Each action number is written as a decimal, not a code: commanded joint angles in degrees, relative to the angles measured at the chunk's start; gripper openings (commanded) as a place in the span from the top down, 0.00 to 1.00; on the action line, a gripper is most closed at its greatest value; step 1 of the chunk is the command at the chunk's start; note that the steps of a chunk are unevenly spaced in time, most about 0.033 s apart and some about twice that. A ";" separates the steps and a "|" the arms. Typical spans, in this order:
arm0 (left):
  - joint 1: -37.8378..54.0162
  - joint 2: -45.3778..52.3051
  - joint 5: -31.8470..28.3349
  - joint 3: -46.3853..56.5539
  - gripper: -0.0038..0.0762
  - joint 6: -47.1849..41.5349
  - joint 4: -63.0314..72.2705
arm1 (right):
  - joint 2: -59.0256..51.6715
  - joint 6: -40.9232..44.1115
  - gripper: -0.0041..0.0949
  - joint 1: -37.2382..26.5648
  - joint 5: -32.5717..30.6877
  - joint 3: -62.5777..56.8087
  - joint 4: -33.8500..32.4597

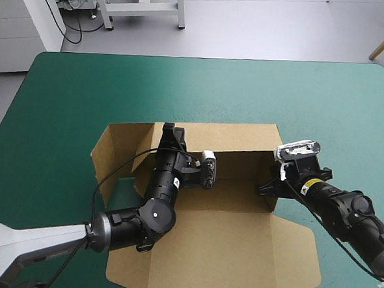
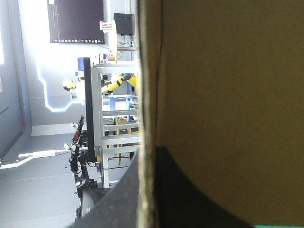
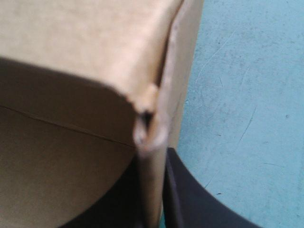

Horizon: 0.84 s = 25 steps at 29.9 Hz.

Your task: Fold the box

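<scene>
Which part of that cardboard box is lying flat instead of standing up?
On the box, the wide near panel lies flat on the teal-green cover; the far wall stands raised, with the left claw pinching the raised board and the right claw the right side wall.

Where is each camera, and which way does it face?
High view: above, behind the robot, facing down on table and box; both arms show.
Left wrist view: above that wrist, along the left end effector, shut on a box wall.
Right wrist view: same, along the right end effector, gripping another wall.
All share the box.
</scene>
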<state>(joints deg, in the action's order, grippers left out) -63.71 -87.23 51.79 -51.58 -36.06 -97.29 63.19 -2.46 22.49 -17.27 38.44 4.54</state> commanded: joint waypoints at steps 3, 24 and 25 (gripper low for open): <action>-0.18 2.13 0.33 -1.12 0.96 -0.72 -2.98 | 0.54 -1.06 0.96 0.24 2.09 1.06 -0.68; -0.25 2.13 1.31 -1.24 0.28 -2.54 -6.77 | 0.54 -1.59 0.97 0.13 -5.05 1.30 -4.54; -0.25 2.13 1.31 -1.24 0.29 -3.02 -6.77 | 0.54 -1.12 0.97 0.13 -5.21 1.73 -4.54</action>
<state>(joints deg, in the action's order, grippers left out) -63.71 -87.28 50.99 -51.58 -37.16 -97.78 63.30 -2.69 22.49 -19.57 38.96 2.30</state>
